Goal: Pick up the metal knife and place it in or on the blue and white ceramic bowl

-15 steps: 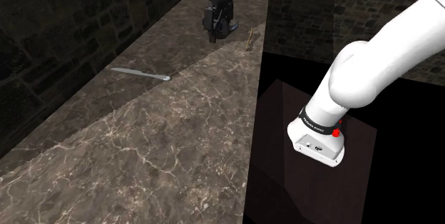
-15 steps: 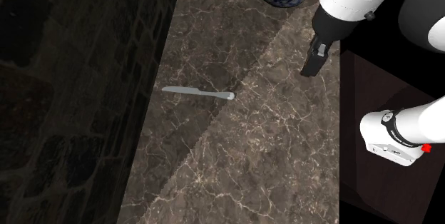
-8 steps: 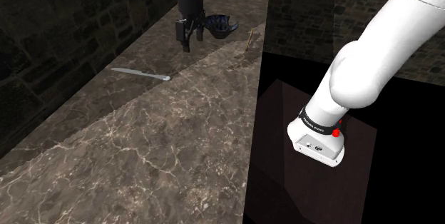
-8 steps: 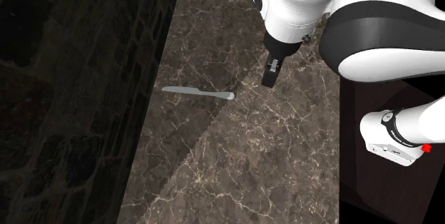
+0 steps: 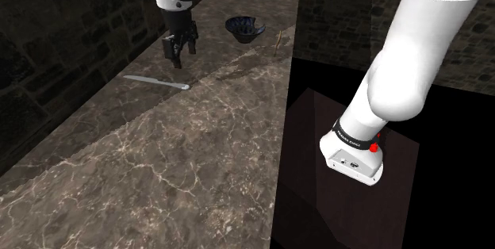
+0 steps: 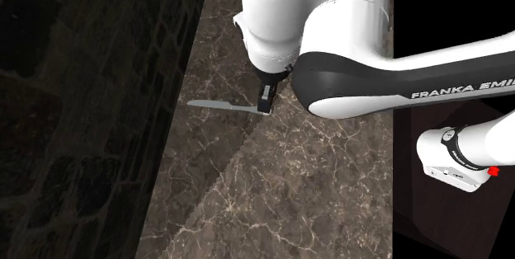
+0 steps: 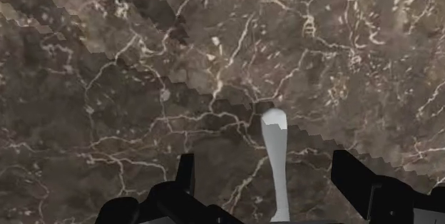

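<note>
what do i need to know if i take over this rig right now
The tool is open and empty, hovering over the rounded end of the knife. In the wrist view that end lies between the fingers, untouched.
The knife lies flat on the marble counter, near the stone wall.
The dark blue bowl stands farther along the counter, apart from the knife.
Done: approach only.
Left: lower, grasp, lift, carry to the bowl, release.
</note>
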Tool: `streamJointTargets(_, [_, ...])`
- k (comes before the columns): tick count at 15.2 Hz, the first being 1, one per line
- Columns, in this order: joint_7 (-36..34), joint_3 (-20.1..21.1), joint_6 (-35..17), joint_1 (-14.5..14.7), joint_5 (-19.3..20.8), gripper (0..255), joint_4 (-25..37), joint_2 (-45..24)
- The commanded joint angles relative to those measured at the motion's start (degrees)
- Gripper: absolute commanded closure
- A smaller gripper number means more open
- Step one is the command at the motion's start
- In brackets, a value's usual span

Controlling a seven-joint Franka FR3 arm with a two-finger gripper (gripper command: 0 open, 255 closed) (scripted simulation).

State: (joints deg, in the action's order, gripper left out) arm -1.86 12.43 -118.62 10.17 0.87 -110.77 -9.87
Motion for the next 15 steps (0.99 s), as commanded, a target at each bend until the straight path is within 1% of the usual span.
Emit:
streamJointTargets(1, [-1.08,0.47,-0.62,1.23,1.96,0,3.99,-4.27])
streamJointTargets(7, [-2.87,0.59,-0.01,5.30,7.37,0,17.82,-16.76])
streamJointTargets(15, [-3.34,0.12,-4.67,5.46,8.11,0,15.61,-19.27])
